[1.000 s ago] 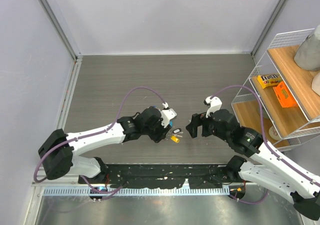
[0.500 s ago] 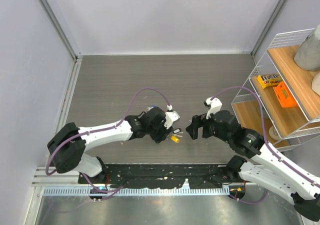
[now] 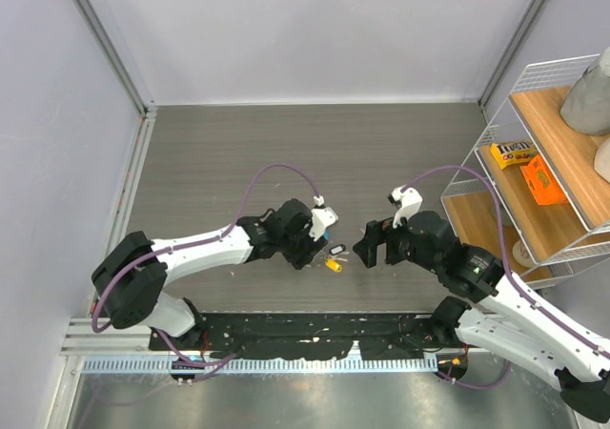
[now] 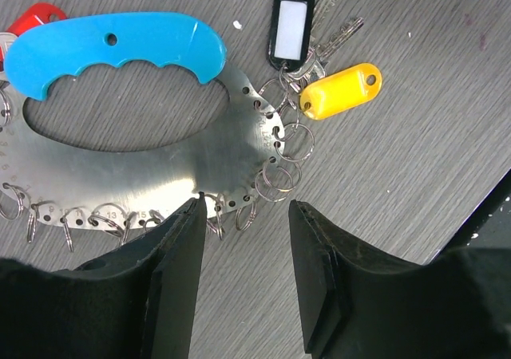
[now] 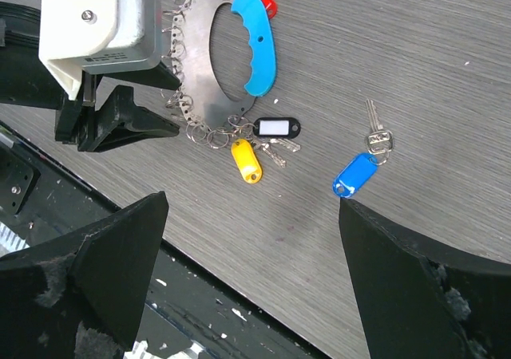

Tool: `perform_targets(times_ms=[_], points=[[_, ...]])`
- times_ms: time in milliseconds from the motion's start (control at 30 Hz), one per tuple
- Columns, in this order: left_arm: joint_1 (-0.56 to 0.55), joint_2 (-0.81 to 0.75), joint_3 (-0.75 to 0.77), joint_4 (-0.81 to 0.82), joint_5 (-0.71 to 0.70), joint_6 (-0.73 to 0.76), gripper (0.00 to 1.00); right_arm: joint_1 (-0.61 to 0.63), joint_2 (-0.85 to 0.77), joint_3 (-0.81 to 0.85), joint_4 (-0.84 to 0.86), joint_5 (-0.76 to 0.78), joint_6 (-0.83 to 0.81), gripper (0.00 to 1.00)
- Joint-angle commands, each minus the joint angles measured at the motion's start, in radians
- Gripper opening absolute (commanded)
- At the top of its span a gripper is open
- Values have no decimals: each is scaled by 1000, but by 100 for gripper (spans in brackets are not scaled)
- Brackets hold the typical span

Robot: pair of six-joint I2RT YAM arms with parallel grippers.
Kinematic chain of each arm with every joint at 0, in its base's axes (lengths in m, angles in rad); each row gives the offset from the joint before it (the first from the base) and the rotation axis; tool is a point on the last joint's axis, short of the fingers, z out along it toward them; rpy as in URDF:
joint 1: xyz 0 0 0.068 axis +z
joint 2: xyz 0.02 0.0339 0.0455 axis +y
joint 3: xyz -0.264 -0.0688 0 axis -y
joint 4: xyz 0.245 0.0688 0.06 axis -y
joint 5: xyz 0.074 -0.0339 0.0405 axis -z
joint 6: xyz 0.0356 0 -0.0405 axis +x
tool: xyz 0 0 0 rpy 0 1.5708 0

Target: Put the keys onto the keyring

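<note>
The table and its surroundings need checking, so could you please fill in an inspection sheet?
Surface: grey wood-grain table, a few white specks.
Job's things: keyring lies flat, blue grip on top. The yellow-tagged key and white-tagged key sit at its edge among small split rings. A red tag shows behind it. The blue-tagged key lies loose, apart from the keyring.
Clutter: nothing seen.
Grippers: left gripper open at the keyring's edge, contact unclear. Right gripper open, holding nothing.
Cables: purple cable on each arm, away from the keys.
Surroundings: wire shelf at right holds a yellow packet and orange box.
</note>
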Motion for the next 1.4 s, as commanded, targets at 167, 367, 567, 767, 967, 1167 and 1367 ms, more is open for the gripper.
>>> perform_targets(times_ms=[167, 367, 567, 767, 967, 1167, 1367], points=[[4, 31, -10, 18, 14, 7, 50, 4, 10, -7, 52, -17, 13, 95], [6, 69, -3, 12, 20, 5, 48, 4, 4, -10, 52, -17, 13, 95], [7, 92, -1, 12, 26, 8, 47, 4, -1, -13, 55, -12, 8, 95], [6, 116, 2, 1, 17, 0, 44, 4, -5, -13, 55, -10, 5, 95], [7, 121, 7, -7, -14, -9, 41, 4, -5, -21, 65, -10, 5, 95], [6, 98, 5, -8, -38, -13, 41, 4, -8, -25, 66, -14, 5, 95], [6, 93, -4, -13, -55, -27, 34, 6, -10, -27, 68, -15, 13, 95]])
